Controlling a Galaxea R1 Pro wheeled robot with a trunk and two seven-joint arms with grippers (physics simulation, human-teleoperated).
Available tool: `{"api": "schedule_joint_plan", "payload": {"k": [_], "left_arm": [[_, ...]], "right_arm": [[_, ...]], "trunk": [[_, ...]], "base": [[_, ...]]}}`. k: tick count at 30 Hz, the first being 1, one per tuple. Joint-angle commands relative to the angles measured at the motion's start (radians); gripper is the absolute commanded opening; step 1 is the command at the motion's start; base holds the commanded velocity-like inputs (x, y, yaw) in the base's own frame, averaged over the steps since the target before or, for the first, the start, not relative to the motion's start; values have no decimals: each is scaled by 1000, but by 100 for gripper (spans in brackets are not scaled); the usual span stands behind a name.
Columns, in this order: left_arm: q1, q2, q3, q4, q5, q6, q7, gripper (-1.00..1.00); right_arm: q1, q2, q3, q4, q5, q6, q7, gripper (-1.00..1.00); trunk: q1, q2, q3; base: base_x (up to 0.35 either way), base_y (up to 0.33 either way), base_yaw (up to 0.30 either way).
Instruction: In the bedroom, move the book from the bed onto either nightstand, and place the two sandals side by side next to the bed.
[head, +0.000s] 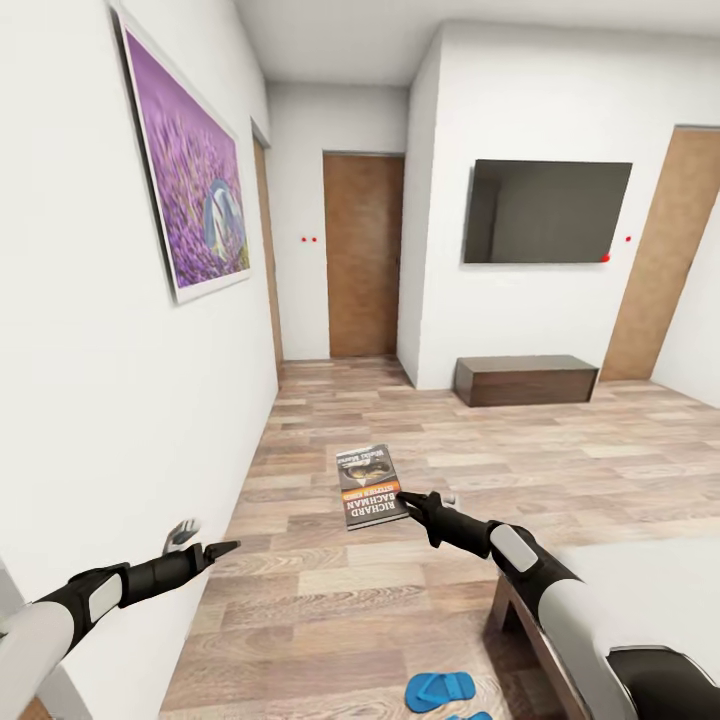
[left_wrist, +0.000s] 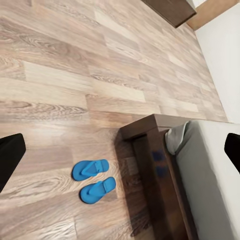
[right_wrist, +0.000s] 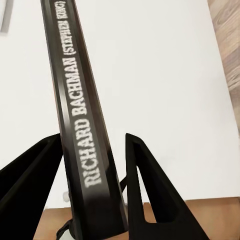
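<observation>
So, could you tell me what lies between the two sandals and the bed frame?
Bare wood floor: in the left wrist view, the two sandals lie side by side, apart from the bed frame, nothing between.

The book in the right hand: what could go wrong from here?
1. The right hand grips the book only at one edge, with the spine between its fingers; the thin paperback could tilt or slip out on the way.
2. The two sandals lie on the floor close beside the bed; the base might push them when it moves.
</observation>
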Motion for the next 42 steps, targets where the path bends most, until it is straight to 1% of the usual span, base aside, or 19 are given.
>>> {"api": "schedule_joint_plan", "payload": {"k": [1,9,15,21,24,29,32,35,37,38,42], "left_arm": [[-1,0,-1,0,7,10,-2,100],[-1,0,-1,0,7,10,-2,100],[-1,-1,-2,0,7,10,-2,100],[1,-32,-1,0,6,0,13,100],[3,-50,-1,0,5,-27,53,100],[21,-76,-1,0,6,-87,159,100],[29,-92,-1,0,7,-108,215,100],[35,-110,-2,0,6,-119,258,100],[44,-125,-2,0,5,-125,280,100],[59,-143,-2,0,4,-129,301,100],[97,-178,-2,-2,2,-146,350,100]], "right_arm": [[-1,-1,3,-1,-11,5,1,-100],[-1,-2,2,-1,-12,5,1,-100],[-1,-2,3,-1,-12,5,4,-100],[-1,-1,3,-1,-12,5,4,-100],[-1,-1,2,0,-12,5,4,-100],[-1,-2,0,4,-13,4,2,-100],[-1,-3,-2,15,-15,4,2,-100],[-1,-4,-4,26,-18,4,2,-100],[-1,-4,-5,29,-18,4,2,-100],[-1,-5,-5,32,-19,4,2,-100],[-1,-5,-6,35,-19,4,2,-100]], "trunk": [[0,-1,-1],[0,-1,-1],[0,-1,-1],[0,-1,-1],[0,-1,-1],[0,-1,-1],[0,-1,-1],[0,-1,-1],[0,-1,-1],[0,-1,-1],[0,-1,-1]], "base": [[0,0,196],[0,0,186],[0,0,93],[0,0,20],[0,0,7],[0,0,3],[0,0,1],[0,0,0],[0,0,0],[0,0,0],[0,0,0]]}}
